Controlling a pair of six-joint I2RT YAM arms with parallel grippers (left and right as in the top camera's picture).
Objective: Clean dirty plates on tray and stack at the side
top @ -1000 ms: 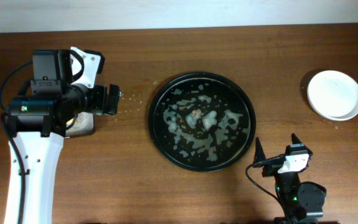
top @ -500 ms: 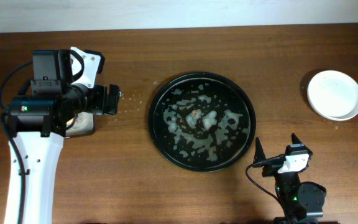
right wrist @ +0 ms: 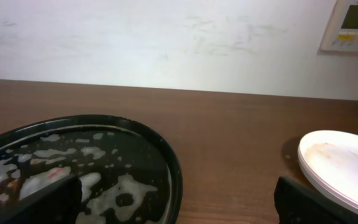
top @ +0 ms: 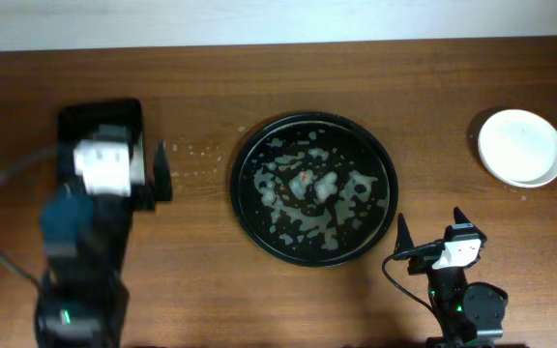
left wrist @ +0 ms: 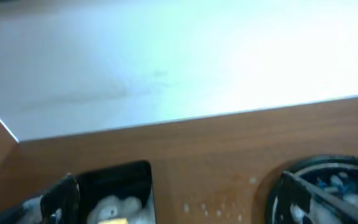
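The round black tray (top: 387, 208) lies mid-table, streaked with white foam, and carries no plate. It also shows in the right wrist view (right wrist: 173, 168) and at the right edge of the left wrist view (left wrist: 347, 168). White plates (top: 521, 147) sit stacked at the far right; in the right wrist view the top plate (right wrist: 344, 165) has a faint orange smear. My left gripper (top: 114, 155) is motion-blurred at the left, open and empty, and it also shows in the left wrist view (left wrist: 179, 211). My right gripper (top: 431, 230) is open and empty near the front edge, between tray and plates, and also shows in its own wrist view (right wrist: 185, 211).
A small black rectangular tray (left wrist: 120, 177) holding a whitish, yellow-backed sponge (left wrist: 117, 206) lies under my left gripper; in the overhead view the tray (top: 100, 118) is partly covered by it. Small white specks (top: 201, 151) dot the wood left of the round tray.
My left gripper has tilted up from pointing steeply down to pointing at the far wall and is blurred with motion. The right arm, round tray and plates have not moved.
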